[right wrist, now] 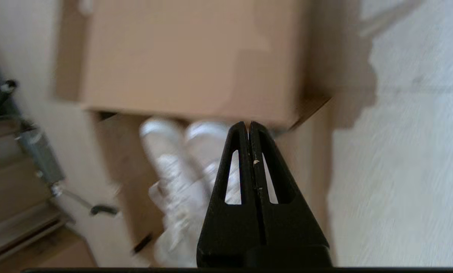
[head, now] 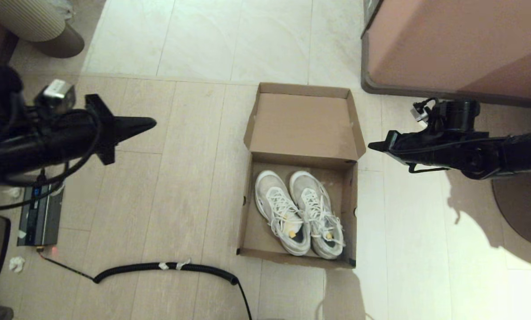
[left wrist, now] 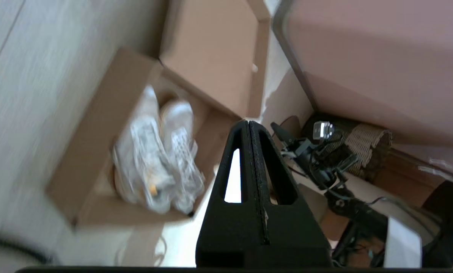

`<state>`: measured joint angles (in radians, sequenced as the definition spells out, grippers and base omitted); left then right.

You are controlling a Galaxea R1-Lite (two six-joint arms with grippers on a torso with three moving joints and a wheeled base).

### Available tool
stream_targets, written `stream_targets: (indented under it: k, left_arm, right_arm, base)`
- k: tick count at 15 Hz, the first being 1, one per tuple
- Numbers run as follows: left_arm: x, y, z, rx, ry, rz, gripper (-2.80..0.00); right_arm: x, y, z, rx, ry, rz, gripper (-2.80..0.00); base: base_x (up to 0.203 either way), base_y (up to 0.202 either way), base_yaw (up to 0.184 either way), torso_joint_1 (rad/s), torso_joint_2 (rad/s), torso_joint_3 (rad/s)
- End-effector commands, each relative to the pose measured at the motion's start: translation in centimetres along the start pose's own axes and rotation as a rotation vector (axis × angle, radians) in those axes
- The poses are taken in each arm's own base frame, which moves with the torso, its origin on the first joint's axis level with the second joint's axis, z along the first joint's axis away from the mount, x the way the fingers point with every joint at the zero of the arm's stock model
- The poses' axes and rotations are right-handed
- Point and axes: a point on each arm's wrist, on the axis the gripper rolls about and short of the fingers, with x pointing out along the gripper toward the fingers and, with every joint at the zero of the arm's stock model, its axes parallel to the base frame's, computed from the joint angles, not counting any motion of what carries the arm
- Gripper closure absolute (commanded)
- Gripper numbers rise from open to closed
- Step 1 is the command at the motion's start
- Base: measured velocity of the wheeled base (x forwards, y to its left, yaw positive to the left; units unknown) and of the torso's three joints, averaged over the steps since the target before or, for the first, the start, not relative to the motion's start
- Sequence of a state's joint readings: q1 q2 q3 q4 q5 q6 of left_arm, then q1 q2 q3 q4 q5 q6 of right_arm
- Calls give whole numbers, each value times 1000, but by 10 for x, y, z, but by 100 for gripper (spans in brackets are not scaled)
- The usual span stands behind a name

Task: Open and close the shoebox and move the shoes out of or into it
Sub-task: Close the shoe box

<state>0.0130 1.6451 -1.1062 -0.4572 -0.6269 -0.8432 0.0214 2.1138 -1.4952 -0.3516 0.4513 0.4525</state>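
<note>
Cardboard shoebox (head: 302,129) is lying open, sneakers (head: 299,213) inside. Left pincer (head: 152,123) and right pincer (head: 371,145) are hovering pressed together; spreading probably comes next

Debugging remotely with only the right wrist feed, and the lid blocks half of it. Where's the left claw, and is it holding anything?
Observer: The left claw is shut and empty, off to the left of the shoebox, well clear of it.
Operator: Is my right claw touching the lid?
Observer: No. In the head view the right claw sits just outside the lid's right edge, with a small gap.
Operator: Shoes fully inside?
Observer: Yes, both sneakers lie side by side in the box, toes toward the lid hinge.
Operator: Anything near the box front?
Observer: A black coiled cable lies on the floor, left of the front corner.
</note>
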Motion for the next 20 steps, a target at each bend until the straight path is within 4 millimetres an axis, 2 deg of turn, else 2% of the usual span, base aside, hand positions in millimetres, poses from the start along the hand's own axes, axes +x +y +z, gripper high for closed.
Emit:
stream_targets:
  k: [1,3,5,6,8,11,15,18,20]
  left_arm:
    - [66,82,0,-95,85,61,0]
    - [100,95,16,-64,76,-21,0]
    - [119,87,14,-64,93,-85,0]
    - [126,86,11,-64,102,-96,0]
    - [141,85,6,-61,112,-112,0]
    - [150,73,1,-61,112,-137,0]
    - [161,73,-14,-72,148,-141,0]
    - [165,65,-29,-79,188,-151,0]
    - [166,64,-36,-86,205,-149,0]
  right_arm:
    - [41,-43,-14,19,24,-30,0]
    - [50,-57,2,-3,-34,-25,0]
    - [50,-71,18,3,-87,-30,0]
    - [50,-78,21,22,-99,-35,0]
    - [60,-90,10,40,-81,-42,0]
    - [70,-97,0,130,-41,13,0]
    - [87,-99,-8,265,-60,137,0]
    - [96,-93,-14,376,-61,213,0]
    - [103,-87,-21,373,-62,241,0]
  base:
    - [0,0,0,0,0,0]
    - [0,0,0,0,0,0]
    - [0,0,0,0,0,0]
    - [0,0,0,0,0,0]
    - [0,0,0,0,0,0]
    - [0,0,0,0,0,0]
    - [0,0,0,0,0,0]
    - [0,0,0,0,0,0]
    - [0,0,0,0,0,0]
